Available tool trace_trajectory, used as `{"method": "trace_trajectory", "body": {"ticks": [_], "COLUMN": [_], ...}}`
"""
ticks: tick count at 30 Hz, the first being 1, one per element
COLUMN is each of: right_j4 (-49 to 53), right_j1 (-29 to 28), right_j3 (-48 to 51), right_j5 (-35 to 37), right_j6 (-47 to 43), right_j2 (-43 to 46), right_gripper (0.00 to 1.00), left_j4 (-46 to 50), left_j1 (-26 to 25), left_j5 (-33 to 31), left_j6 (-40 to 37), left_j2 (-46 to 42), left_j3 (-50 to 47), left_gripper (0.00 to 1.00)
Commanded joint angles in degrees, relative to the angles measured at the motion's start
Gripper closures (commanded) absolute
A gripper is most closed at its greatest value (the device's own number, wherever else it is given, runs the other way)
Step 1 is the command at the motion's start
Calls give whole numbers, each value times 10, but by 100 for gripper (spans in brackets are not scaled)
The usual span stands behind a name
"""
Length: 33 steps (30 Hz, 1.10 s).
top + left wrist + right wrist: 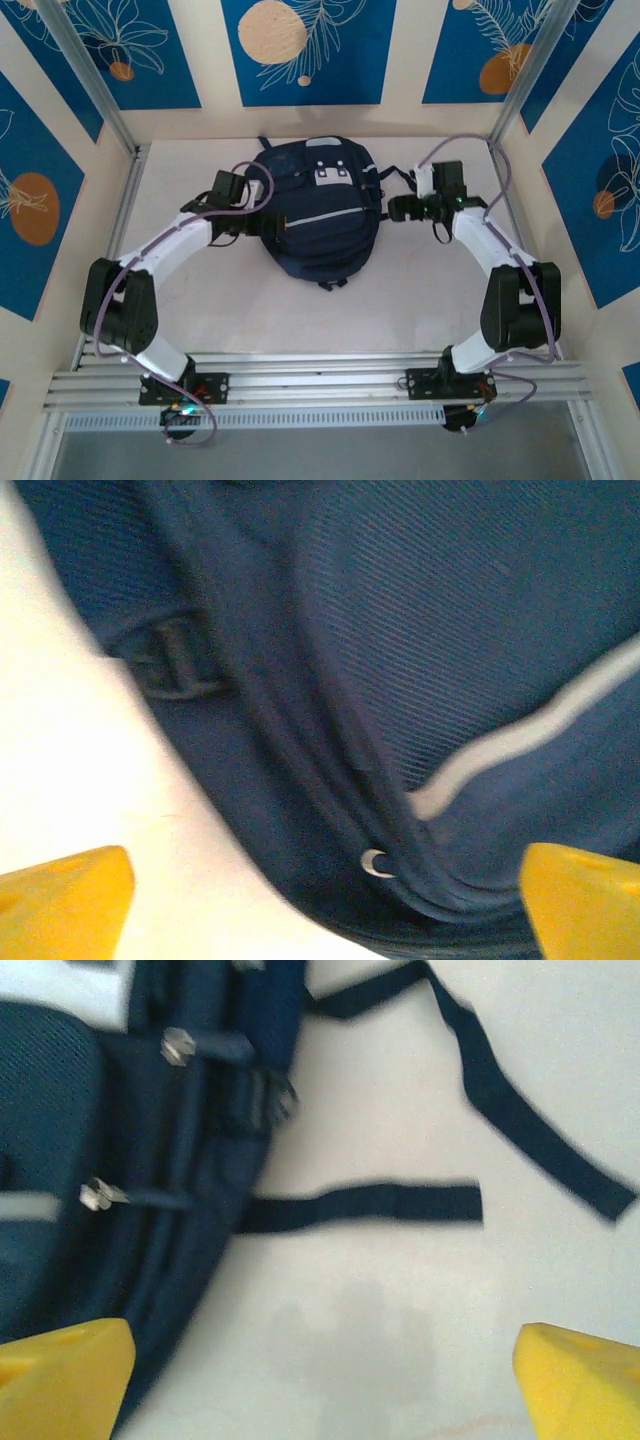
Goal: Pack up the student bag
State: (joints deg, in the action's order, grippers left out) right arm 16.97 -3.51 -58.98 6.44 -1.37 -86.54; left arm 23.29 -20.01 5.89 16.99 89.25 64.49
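The student bag (320, 215), a navy-blue backpack with a grey stripe and a light grey patch, lies flat in the middle of the table. My left gripper (262, 214) is at its left side. In the left wrist view this gripper (320, 910) is open, its yellow fingertips (62, 900) wide apart over the bag's edge (330, 680), near a small metal ring (375, 862). My right gripper (397, 208) is at the bag's right side. In the right wrist view it (320, 1380) stands open above bare table, with the bag (110, 1140) to its left and nothing between its fingers.
Two loose dark straps (370, 1203) (530, 1125) trail from the bag across the white table (420, 300) on the right. Zip pulls (180, 1045) stick out of the bag's side. Patterned walls and metal posts (90, 80) enclose the table.
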Motion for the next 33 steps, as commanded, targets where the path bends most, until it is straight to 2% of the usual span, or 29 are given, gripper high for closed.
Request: {"method": "trace_trajectory", "body": {"ticks": [1, 6, 8, 10, 12, 16, 18, 20, 22, 24, 27, 29, 31, 33], "right_j4": [-122, -278, -317, -408, -425, -523, -587, -670, -662, -652, -646, -642, -639, -639], "right_j1": [25, 45, 54, 54, 35, -2, 28, 63, 59, 52, 36, 25, 27, 26], "right_j3": [67, 157, 175, 219, 231, 293, 335, 372, 369, 364, 359, 356, 355, 355], "right_j5": [24, 29, 13, 18, 57, 101, 49, -27, -28, -15, 15, 34, 29, 30], "right_j6": [56, 70, 95, 113, 103, 68, 89, 106, 101, 97, 85, 77, 78, 77], "right_j2": [24, -1, -12, -17, -12, 4, 12, -2, -4, -4, -5, -7, -6, -6], "right_gripper": [1, 1, 1, 1, 1, 1, 1, 1, 1, 1, 1, 1, 1, 1], "left_j4": [-3, -148, -209, -277, -337, -492, -605, -615, -655, -755, -929, -877, -874, -828], "left_j1": [12, 22, 27, 33, 44, 56, 63, 77, 89, 107, 125, 127, 127, 129], "left_j5": [-192, -325, -358, -378, -388, -364, -338, -289, -246, -202, -205, -202, -202, -201], "left_j6": [-22, -126, -156, -187, -209, -234, -245, -234, -233, -221, -205, -195, -201, -196], "left_j2": [-43, -103, -118, -121, -113, -96, -84, -80, -69, -43, 22, -2, 9, 4], "left_j3": [-35, -146, -186, -227, -257, -319, -364, -374, -396, -442, -496, -490, -477, -459], "left_gripper": [0, 0, 0, 0, 0, 0, 0, 0, 0, 0, 0, 0, 0, 0]}}
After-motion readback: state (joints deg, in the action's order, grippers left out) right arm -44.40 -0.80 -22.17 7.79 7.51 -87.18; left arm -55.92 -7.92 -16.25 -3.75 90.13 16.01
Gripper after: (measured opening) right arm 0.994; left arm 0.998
